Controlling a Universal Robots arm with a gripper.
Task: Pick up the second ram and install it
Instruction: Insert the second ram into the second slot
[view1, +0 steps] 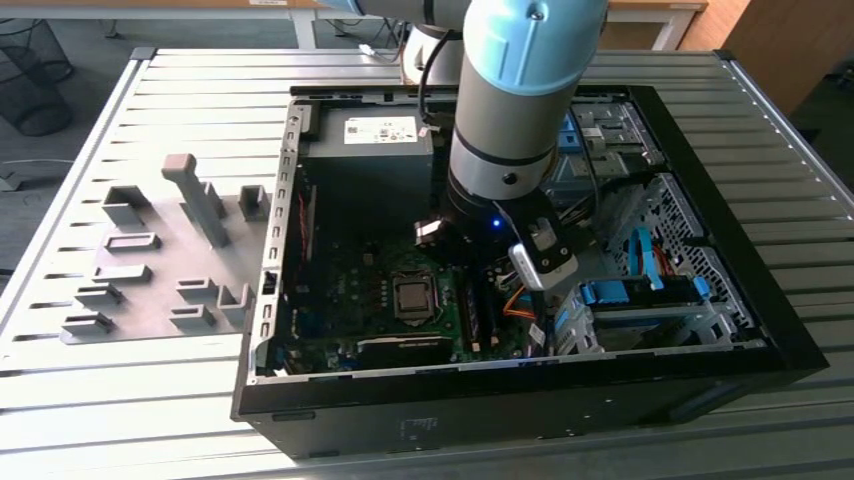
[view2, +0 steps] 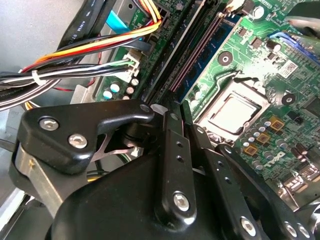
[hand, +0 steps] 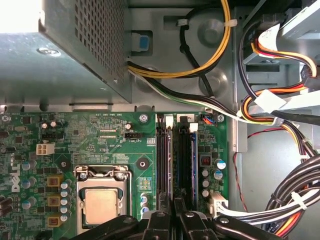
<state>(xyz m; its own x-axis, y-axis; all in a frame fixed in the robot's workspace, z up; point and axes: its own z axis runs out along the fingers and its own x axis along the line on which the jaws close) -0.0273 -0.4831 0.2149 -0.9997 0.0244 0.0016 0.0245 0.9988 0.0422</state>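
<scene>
A robot arm reached down into an open computer case (view1: 747, 330) lying on a slatted metal table (view1: 200, 90). Its gripper (view2: 172, 107) hung low over the green circuit board (hand: 100, 135), right above the row of long memory slots (hand: 165, 160). In both wrist views the black fingers (hand: 157, 222) were drawn close together, with only a narrow dark gap between them. A memory stick was clamped there on edge.

A blue-green memory stick (view2: 215, 45) stood on edge, already seated in one slot. It lay in the slot line just beside the one under the fingertips. Its thin blue top edge (hand: 192, 160) ran straight away from the gripper toward the far wall of the case.

The stick's long axis ran parallel to the slots and to the flat faces of the fingers, so the gripper was lined up lengthwise with the slots. In the exterior view the slots ran near to far, to the exterior view's right of the square processor socket (view1: 415, 297). A bundle of coloured cables (hand: 280, 115) crossed the case on the slots' other side. A grey power supply box (view1: 367, 150) sat at the far end.
</scene>
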